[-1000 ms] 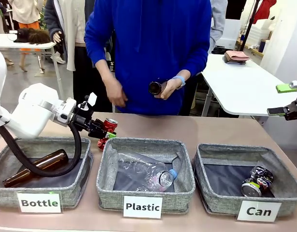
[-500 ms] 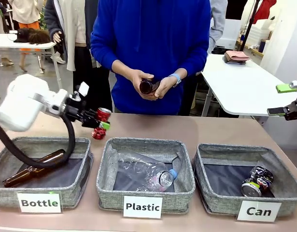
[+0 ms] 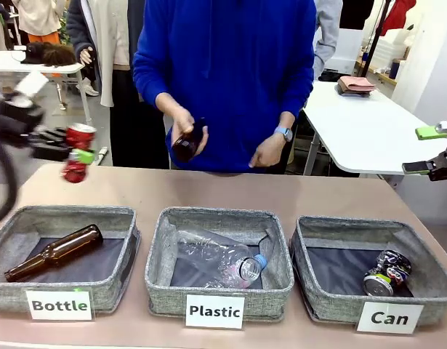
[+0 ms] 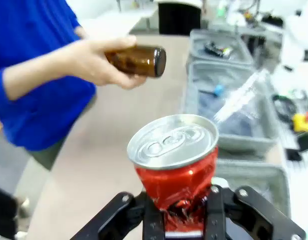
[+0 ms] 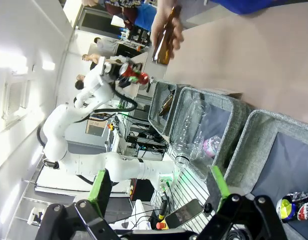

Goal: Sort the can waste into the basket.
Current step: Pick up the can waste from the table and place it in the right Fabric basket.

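Front view: left gripper [image 3: 75, 154] at 9 o'clock, up in the air off the desk [image 3: 230, 193] edge, motion-blurred. Its jaws are clamped on the crushed waist of the red can [image 3: 81, 135], silver top toward 12. Left wrist view: red can [image 4: 176, 160] upright between the two fingers, left gripper [image 4: 183, 216] closed tight on its dented lower part.

Dark printed can [image 3: 387, 273] lies on its side inside the Can basket [image 3: 332, 302], in that basket's 4 o'clock corner. The basket sits at 4 o'clock on the desk.

Right gripper [image 3: 425, 150] at 3 o'clock, well above the desk – jaws wide apart, nothing in them. Right wrist view: right gripper [image 5: 159, 186] spread, dark printed can [image 5: 296, 208] at 4 o'clock in the Can basket [image 5: 246, 147].

Person's hand [image 3: 181, 120] at 12 holds a brown bottle [image 3: 188, 143] – other hand [image 3: 269, 153] empty.

Bottle basket [image 3: 70, 214] at 8 o'clock holds a brown glass bottle [image 3: 56, 251]. Plastic basket [image 3: 216, 216] at 6 holds a clear plastic bottle [image 3: 223, 262].
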### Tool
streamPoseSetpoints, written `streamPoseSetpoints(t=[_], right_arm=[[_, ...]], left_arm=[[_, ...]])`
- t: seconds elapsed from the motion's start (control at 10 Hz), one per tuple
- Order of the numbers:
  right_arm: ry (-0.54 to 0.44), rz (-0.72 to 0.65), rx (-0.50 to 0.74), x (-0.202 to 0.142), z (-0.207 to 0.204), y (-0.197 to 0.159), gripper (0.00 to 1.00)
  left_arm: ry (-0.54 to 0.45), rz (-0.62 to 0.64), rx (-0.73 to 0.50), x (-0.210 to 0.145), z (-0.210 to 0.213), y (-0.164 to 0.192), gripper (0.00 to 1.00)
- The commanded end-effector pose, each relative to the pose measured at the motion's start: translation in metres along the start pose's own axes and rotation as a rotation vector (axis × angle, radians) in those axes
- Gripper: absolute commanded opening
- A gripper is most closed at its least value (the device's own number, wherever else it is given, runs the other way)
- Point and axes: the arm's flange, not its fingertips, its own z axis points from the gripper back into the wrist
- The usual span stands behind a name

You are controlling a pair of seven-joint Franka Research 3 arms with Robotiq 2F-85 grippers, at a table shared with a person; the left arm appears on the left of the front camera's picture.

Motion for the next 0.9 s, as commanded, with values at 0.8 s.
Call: streamPoseSetpoints(t=[0.8], right_arm=[[0.013,0.020,0.002,0.000,0.003,0.000,1.00]], left_arm=[[0.102,-0.131,0.302,-0.066,0.316,-0.227,0.00]])
